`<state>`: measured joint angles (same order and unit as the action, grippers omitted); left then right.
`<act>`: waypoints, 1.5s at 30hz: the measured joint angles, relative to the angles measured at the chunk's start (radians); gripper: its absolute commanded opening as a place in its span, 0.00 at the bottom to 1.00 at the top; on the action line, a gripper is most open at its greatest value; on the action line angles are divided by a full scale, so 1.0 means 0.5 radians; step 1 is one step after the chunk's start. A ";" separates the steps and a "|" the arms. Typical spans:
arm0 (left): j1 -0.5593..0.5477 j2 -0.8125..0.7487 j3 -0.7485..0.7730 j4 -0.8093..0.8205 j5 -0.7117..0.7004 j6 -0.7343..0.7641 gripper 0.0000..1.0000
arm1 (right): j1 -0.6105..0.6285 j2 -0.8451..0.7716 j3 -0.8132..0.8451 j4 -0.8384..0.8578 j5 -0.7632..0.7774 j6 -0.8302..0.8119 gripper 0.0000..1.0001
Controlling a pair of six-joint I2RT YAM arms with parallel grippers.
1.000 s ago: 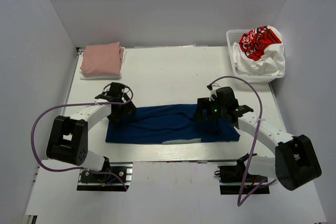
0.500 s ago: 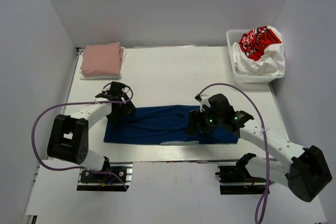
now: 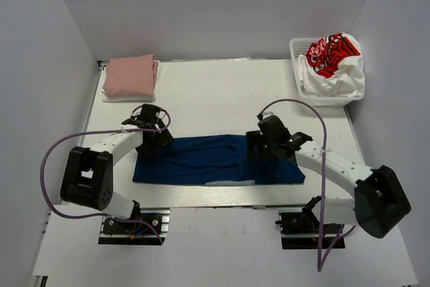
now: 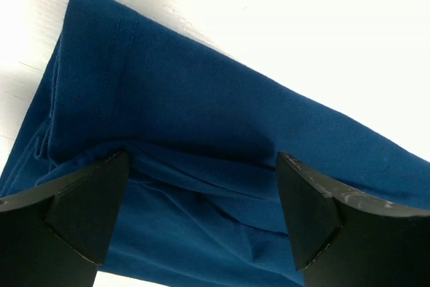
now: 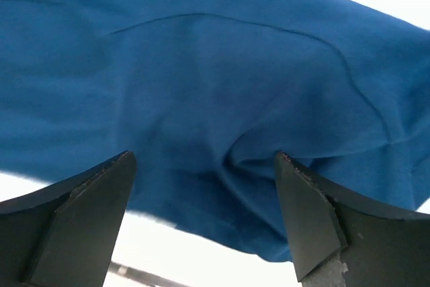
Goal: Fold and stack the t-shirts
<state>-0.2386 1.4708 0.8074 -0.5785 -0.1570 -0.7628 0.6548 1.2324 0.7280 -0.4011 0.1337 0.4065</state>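
- Navy t-shirt (image 3: 215, 160): near centre of table (image 3: 215, 92), lying flat as long strip, likely partly folded.
- Left end effector (image 4: 201, 158): jaws wide, low over strip's left end, likely set for pinch.
- Right end effector (image 5: 205, 156): jaws wide, over right portion, nothing held.
- Pink t-shirt (image 3: 130, 76): far left, folded; apparently finished stack.
- White t-shirt (image 3: 334, 62): red graphic, heaped in basket (image 3: 295, 48), far right, awaiting folding.

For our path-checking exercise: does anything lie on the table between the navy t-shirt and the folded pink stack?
Nothing visible does. Bare table separates the navy t-shirt from the pink stack; only the open left claw stands over the shirt's left end.
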 measured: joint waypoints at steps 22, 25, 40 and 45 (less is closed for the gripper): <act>0.001 -0.053 0.131 -0.045 0.017 0.031 1.00 | -0.105 -0.347 0.063 -0.027 0.040 -0.033 0.90; 0.002 -0.111 0.153 -0.031 0.041 0.046 1.00 | -0.105 -0.406 0.085 0.111 -0.008 -0.065 0.90; 0.002 0.045 0.130 0.006 0.048 0.080 1.00 | -0.173 0.316 -0.078 0.327 -0.005 0.204 0.90; 0.002 0.094 0.085 -0.012 0.011 0.076 1.00 | -0.241 0.311 -0.142 0.371 0.046 0.288 0.90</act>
<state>-0.2379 1.5177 0.8497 -0.5846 -0.1516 -0.7246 0.5343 1.3876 0.6571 -0.2157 0.1566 0.5507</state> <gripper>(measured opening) 0.997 0.903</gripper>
